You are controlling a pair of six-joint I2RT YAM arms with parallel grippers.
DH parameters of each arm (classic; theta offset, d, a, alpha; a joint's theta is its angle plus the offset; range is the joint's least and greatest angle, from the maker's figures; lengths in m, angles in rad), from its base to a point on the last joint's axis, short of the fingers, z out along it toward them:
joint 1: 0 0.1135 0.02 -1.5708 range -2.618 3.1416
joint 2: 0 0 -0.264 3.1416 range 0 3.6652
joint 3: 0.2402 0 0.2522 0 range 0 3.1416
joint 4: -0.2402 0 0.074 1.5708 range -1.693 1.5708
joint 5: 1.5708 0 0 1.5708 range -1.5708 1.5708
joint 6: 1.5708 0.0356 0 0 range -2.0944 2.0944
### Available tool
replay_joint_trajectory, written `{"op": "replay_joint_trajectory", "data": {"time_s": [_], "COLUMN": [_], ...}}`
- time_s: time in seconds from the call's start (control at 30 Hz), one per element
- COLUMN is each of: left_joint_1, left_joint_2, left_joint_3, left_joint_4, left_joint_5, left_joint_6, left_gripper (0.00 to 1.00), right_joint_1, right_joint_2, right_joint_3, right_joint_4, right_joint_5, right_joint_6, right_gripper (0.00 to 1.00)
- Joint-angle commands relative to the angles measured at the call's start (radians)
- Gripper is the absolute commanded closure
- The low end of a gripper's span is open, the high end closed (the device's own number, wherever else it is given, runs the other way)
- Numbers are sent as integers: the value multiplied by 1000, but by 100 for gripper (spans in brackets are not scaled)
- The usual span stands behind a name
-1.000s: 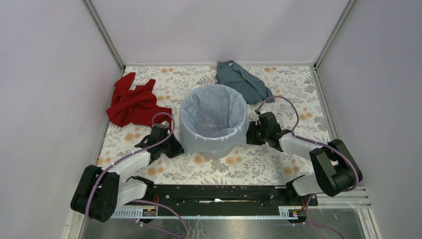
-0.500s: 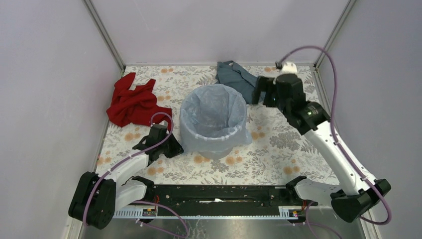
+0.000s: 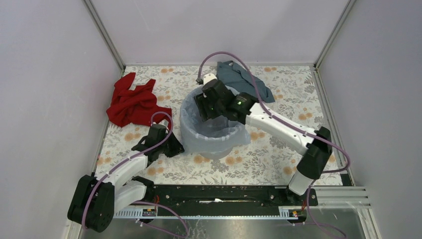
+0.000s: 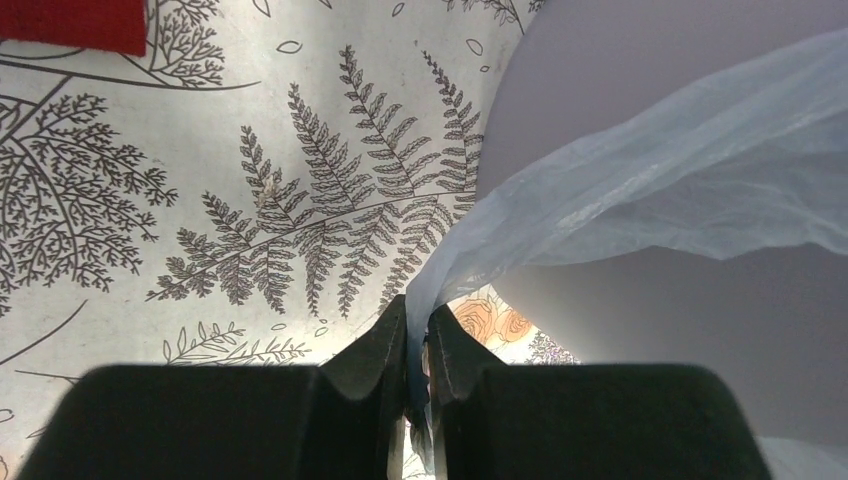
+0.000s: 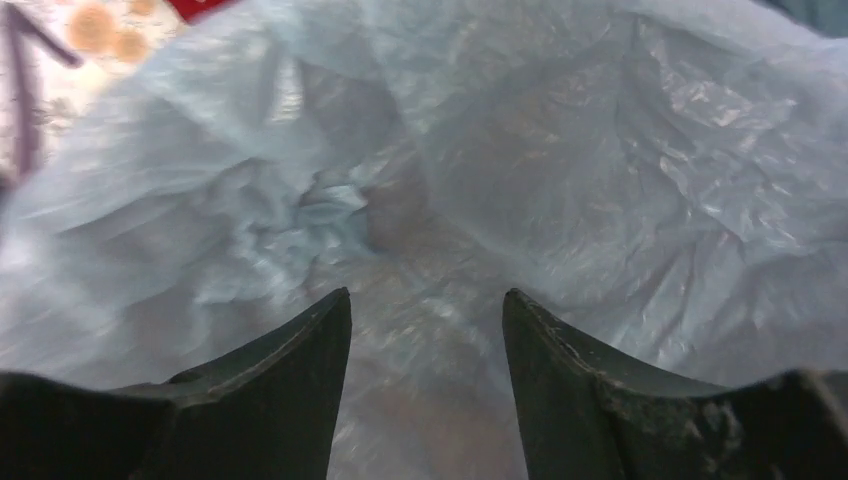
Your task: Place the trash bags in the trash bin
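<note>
The round light grey trash bin (image 3: pixel 219 148) stands mid-table. The pale blue translucent trash bag (image 3: pixel 191 117) lines it, its edge folded down over the rim. My left gripper (image 3: pixel 175 146) sits low against the bin's left side, shut on a pinch of the bag's edge (image 4: pixel 450 275). My right gripper (image 3: pixel 208 110) is open and empty, reaching down into the bin's mouth. In the right wrist view its fingers (image 5: pixel 300 350) hang over the crinkled bag interior (image 5: pixel 420 190).
A red cloth (image 3: pixel 132 102) lies crumpled at the far left. A dark teal-grey cloth (image 3: pixel 244 79) lies behind the bin. The floral table cover (image 3: pixel 278 139) is walled on three sides.
My right arm has swung from the bin's right side, up past the teal-grey cloth, and over into the bin's mouth. My left gripper has stayed at the bin's left side.
</note>
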Motion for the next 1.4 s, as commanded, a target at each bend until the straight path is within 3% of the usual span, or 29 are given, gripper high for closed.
{"op": "replay_joint_trajectory", "data": {"time_s": [0.0, 0.1, 0.23, 0.33, 0.43, 0.57, 0.63, 0.83, 1.0, 1.2, 1.37], "left_joint_1": [1, 1, 1, 1, 1, 1, 1, 1, 1, 1, 1], "left_joint_2": [-28, -43, -72, -94, -96, -111, -118, -124, -173, -218, -217], "left_joint_3": [5, -4, -12, -12, -4, 8, 9, 14, 30, 45, 54], "left_joint_4": [40, 39, 22, 2, -9, -19, -17, -12, -53, -76, -73], "left_joint_5": [23, 24, 31, 17, 19, 37, 38, 41, 39, 31, 37], "left_joint_6": [22, 14, 10, 16, 21, 22, 21, 13, 12, 7, 4], "left_gripper": [85, 85, 85, 85, 85, 84, 83, 80, 77, 75, 73], "right_joint_1": [-9, -19, -67, -65, -65, -57, -52, -51, -51, -52, -52], "right_joint_2": [5, 44, 128, 97, 34, 36, 34, 39, 106, 187, 229], "right_joint_3": [-74, -98, -4, -93, -159, 6, 29, -112, -126, -132, -189], "right_joint_4": [243, 398, 319, 340, 323, -8, -110, -87, -46, -34, 36], "right_joint_5": [176, 323, 359, 377, 289, 26, -32, -153, -182, -182, -161], "right_joint_6": [-8, -32, 11, -1, -21, -50, -50, -37, -25, -35, -17], "right_gripper": [33, 25, 23, 18, 8, 3, 1, 0, 1, 22, 26]}}
